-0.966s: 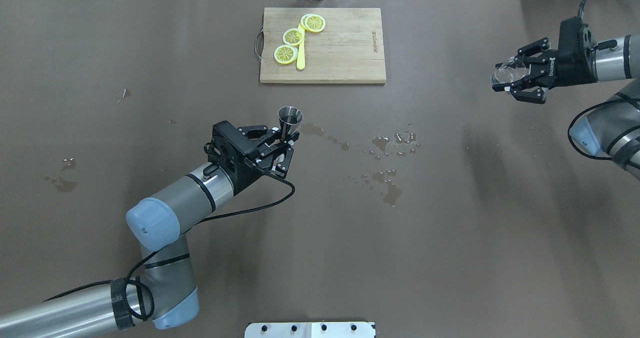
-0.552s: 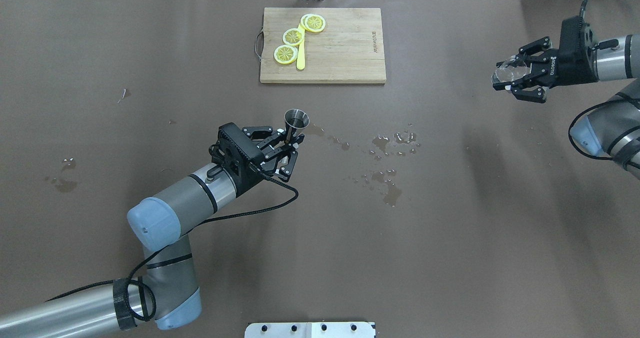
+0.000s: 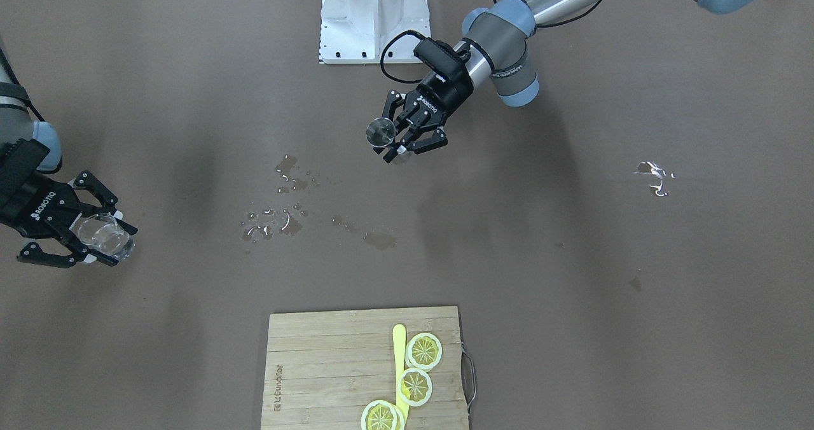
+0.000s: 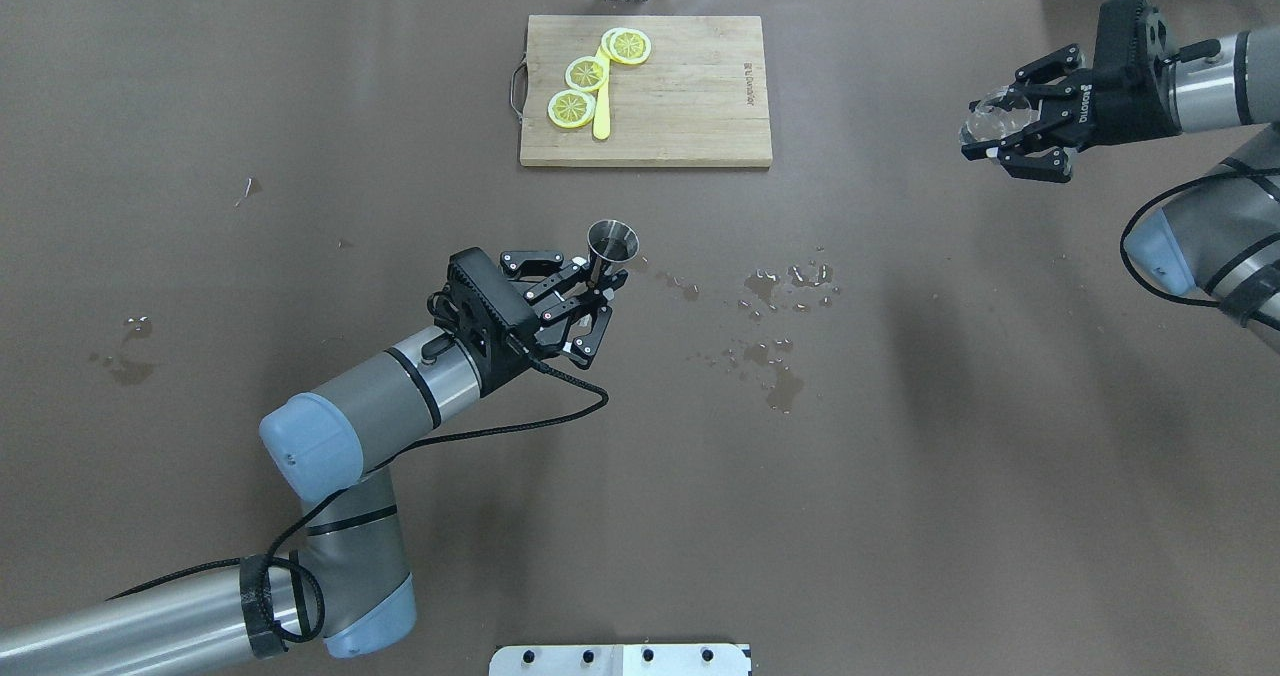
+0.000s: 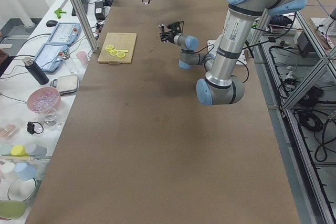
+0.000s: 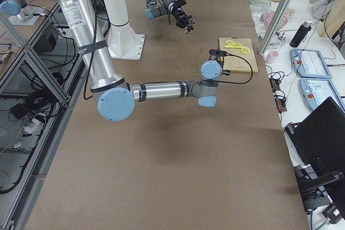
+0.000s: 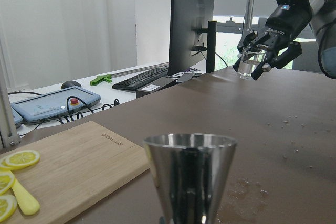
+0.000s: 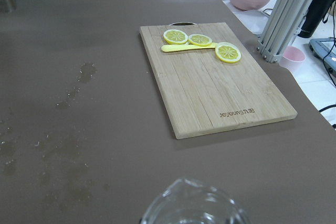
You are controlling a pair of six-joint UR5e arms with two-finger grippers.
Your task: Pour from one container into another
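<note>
The cutting board point(image 4: 680, 96) was a flat wooden rectangle with a small metal handle on one short side, and it lay on the brown table point(image 4: 300, 156). Three round yellow lemon slices point(image 4: 586, 74) and a thin yellow stick point(image 4: 601, 116) lay at the handle end of the board. The jigger point(image 4: 611, 241) was shiny grey metal, shaped like two cones joined at a thin middle. It was on the robot's side of the board, well apart from the board's near edge and about in line with the lemon slices. It stood straight up and down with its open round mouth on top. The left gripper point(image 4: 597, 286) pinched it around the thin middle, and it looked to be held up off the table. What was inside it could not be told. The tumbler point(image 4: 992, 114) was small, round and see-through glass. It was far off past the end of the board away from the handle, up in the air. The right gripper point(image 4: 985, 134) squeezed its sides. In the left wrist view it looked about upright. Whether it held any water could not be told. Small wet spots point(image 4: 775, 291) shone on the table between the board and the robot, just beside the jigger.
</note>
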